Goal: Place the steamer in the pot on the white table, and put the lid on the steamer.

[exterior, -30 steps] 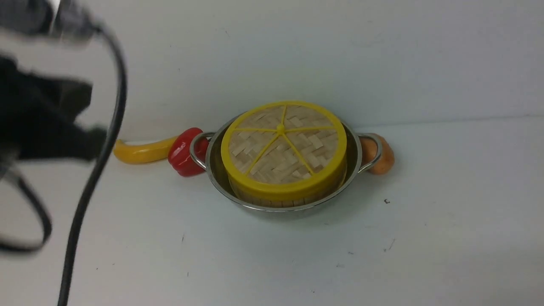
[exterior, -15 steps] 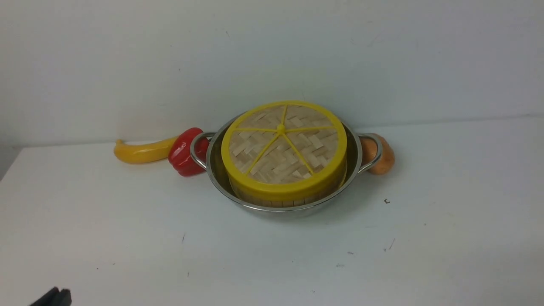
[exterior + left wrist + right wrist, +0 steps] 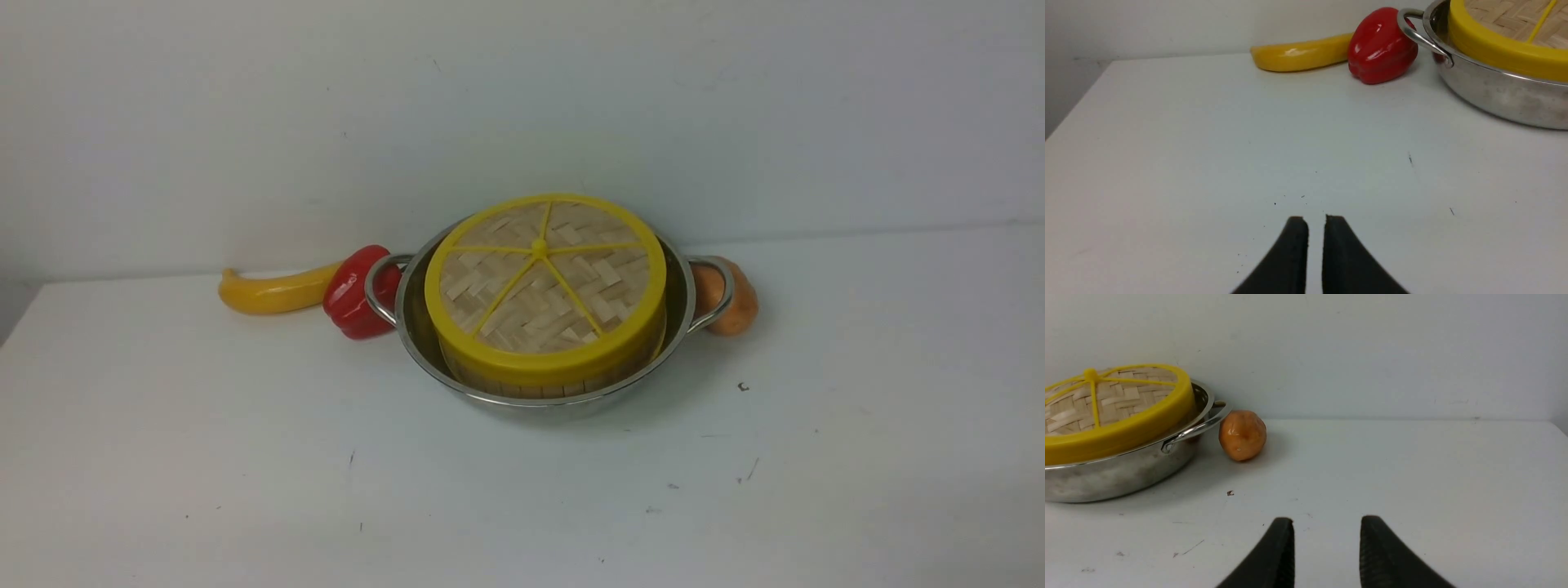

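Observation:
The shiny steel pot stands on the white table at mid-back. The bamboo steamer sits inside it; only a strip of its wall shows under the lid. The woven lid with yellow rim, spokes and knob lies flat on the steamer. Neither arm shows in the front view. In the left wrist view my left gripper is shut and empty, low over the table, well short of the pot. In the right wrist view my right gripper is open and empty, apart from the pot and lid.
A red toy pepper, with a yellow toy banana at its left side, lies against the pot's left handle. An orange toy potato lies against its right handle. A white wall stands close behind the pot. The table's left edge shows in the left wrist view.
The left arm and its cable, which filled the left of the front view, have dropped away to the lower left and out of that view. Pot, steamer and lid have not moved.

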Motion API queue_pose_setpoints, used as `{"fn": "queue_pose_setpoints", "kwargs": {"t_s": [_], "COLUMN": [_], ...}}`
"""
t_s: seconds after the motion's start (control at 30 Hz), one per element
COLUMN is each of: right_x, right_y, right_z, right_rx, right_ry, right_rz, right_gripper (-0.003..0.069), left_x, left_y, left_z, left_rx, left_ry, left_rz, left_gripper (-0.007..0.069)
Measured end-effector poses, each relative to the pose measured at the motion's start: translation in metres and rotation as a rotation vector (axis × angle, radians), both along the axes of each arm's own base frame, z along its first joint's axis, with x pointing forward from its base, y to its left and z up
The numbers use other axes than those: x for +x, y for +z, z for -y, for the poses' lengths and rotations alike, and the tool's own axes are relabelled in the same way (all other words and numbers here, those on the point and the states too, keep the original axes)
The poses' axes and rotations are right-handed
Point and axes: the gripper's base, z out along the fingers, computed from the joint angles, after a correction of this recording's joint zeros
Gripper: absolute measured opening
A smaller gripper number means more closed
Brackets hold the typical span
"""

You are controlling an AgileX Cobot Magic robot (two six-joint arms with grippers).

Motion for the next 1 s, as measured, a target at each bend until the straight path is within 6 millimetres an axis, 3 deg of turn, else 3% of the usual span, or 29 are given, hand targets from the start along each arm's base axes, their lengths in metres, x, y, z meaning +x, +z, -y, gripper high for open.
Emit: {"fn": "queue_pose_setpoints", "kwargs": {"t_s": [1.0], "right_x": [0.0], "right_y": [0.0], "right_z": [-0.0001], "right_rx": [0.006], "right_ry": [0.0], "right_rz": [0.0], "right_gripper": [0.0243], "left_x": [-0.0024], "left_y": [-0.0001], "left_z": [0.0006], "left_rx": [-0.05], "left_ry": [0.007], "left_rz": [0.012], "left_gripper": [0.0104]}}
